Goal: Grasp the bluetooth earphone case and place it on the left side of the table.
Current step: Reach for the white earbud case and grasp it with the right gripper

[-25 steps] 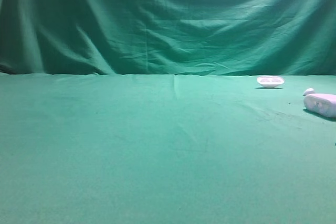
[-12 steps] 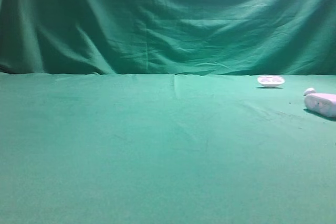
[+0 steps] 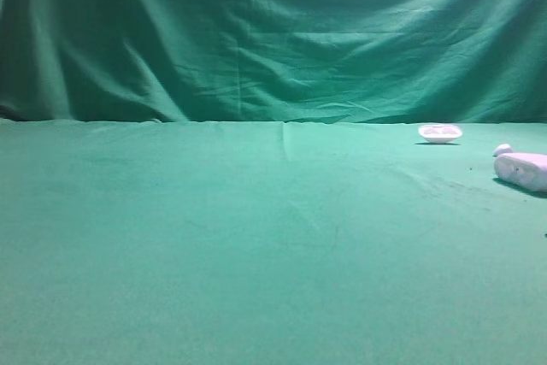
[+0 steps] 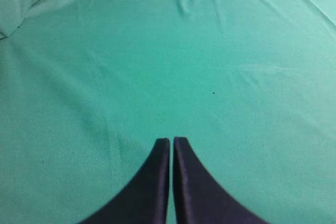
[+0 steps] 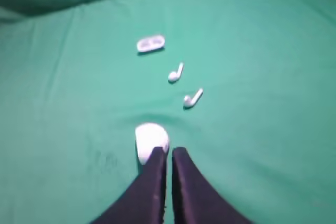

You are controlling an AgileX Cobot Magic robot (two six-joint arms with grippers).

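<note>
The earphone case (image 3: 522, 169) lay near the right edge of the table (image 3: 256, 237), just in front of the right gripper (image 5: 169, 153), whose jaws were clenched on nothing. Two earbuds (image 5: 176, 73) and a small dish (image 5: 150, 43) lay beyond. The left gripper (image 4: 171, 142) was likewise clenched, empty.

Left pincer (image 4: 171, 141) closed, right pincer (image 5: 168, 151) closed, fingertips together
</note>
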